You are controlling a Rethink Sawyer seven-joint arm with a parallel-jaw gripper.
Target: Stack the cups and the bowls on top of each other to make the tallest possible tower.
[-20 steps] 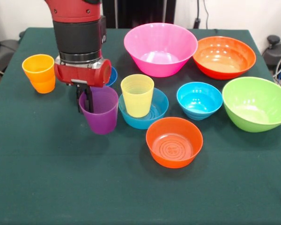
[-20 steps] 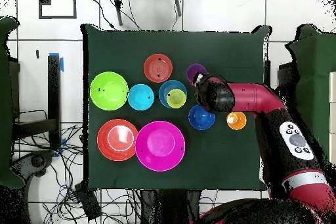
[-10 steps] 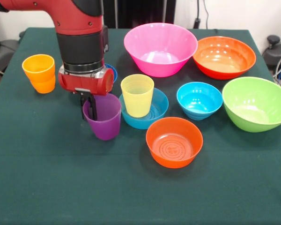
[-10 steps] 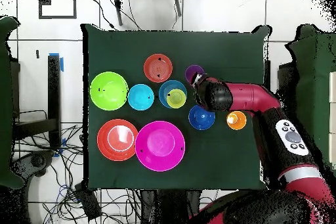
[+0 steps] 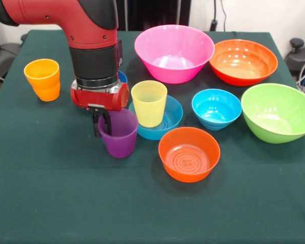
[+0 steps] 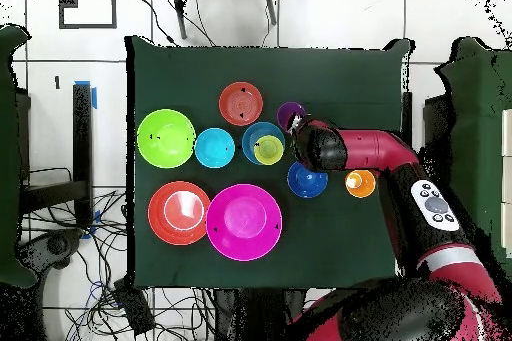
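The tower [image 5: 153, 115] so far is a pale yellow cup [image 5: 149, 103] standing upright in a mid-blue small bowl [image 5: 169, 120] near the middle of the green table [image 5: 51, 193], with a small orange-red bowl [image 5: 188, 154] in front of it toward the near edge. Just beside it, the gripper [image 5: 102, 123] is clamped on the rim of the purple cup [image 5: 120, 134], one dark finger inside and one outside the wall. Farther back sit the cyan bowl [image 5: 216, 108], lime green bowl [image 5: 277, 112], orange cup [image 5: 42, 79], and, by the far edge, the pink bowl [image 5: 174, 53] and large orange-red bowl [image 5: 243, 61].
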